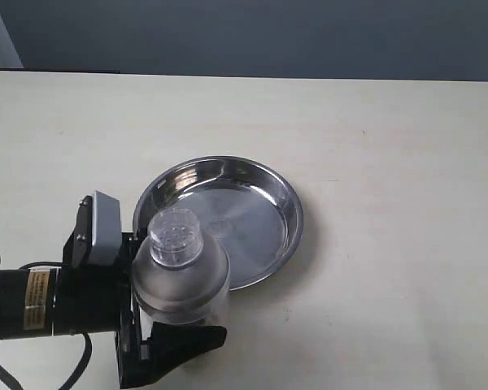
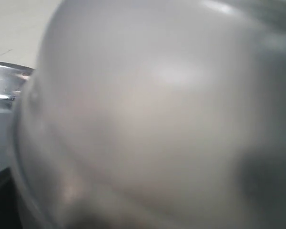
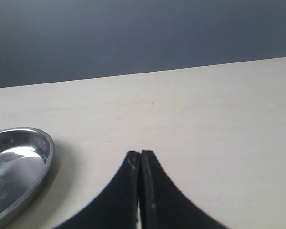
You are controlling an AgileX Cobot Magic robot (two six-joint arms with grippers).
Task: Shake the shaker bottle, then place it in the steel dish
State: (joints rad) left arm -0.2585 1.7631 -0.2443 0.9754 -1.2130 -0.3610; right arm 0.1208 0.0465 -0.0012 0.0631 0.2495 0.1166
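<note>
The left hand (image 1: 159, 302) is seen spread wide around the shaker bottle (image 1: 179, 276), a jaw on each side, and no firm clasp can be made out. The bottle is held to stand upright on the worktop (image 1: 390, 162), just beside the rim of the steel dish (image 1: 270, 193), in which nothing lies. The setting down therefore looks done, but the shaking cannot be confirmed. The bottle's base is hidden by the hand, and in the left wrist view only a blurred pale dome is shown. The right hand (image 3: 140, 153) is pressed together, with nothing grasped.
</note>
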